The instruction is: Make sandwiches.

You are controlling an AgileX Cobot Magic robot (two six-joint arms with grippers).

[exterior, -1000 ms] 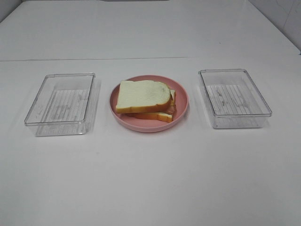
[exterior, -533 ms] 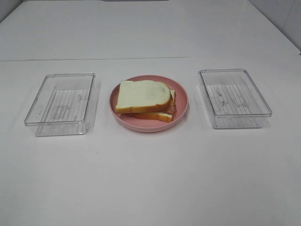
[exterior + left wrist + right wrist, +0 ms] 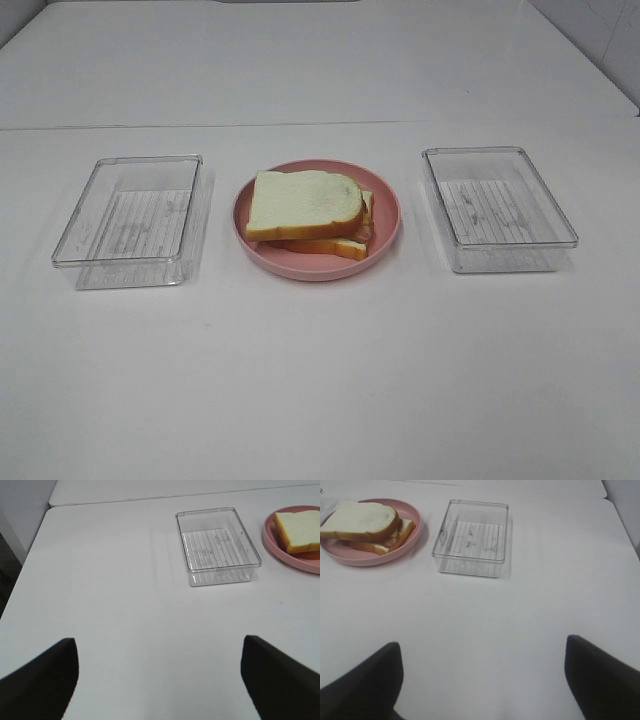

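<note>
The sandwich [image 3: 308, 212] sits on the round pink plate [image 3: 385, 232] in the middle of the table: two white bread slices with orange-brown crust and reddish filling showing at the right edge. It also shows in the left wrist view [image 3: 298, 530] and the right wrist view [image 3: 362, 524]. Neither arm appears in the high view. My left gripper [image 3: 159, 677] hangs open over bare table, well short of the left tray. My right gripper [image 3: 482, 680] is open too, over bare table short of the right tray. Both hold nothing.
A clear plastic tray [image 3: 130, 220] stands left of the plate and another clear tray [image 3: 497, 207] right of it; both hold nothing. In the wrist views the left tray [image 3: 218, 545] and right tray [image 3: 471, 536] lie ahead of the fingers. The table's left edge [image 3: 30, 555] is near.
</note>
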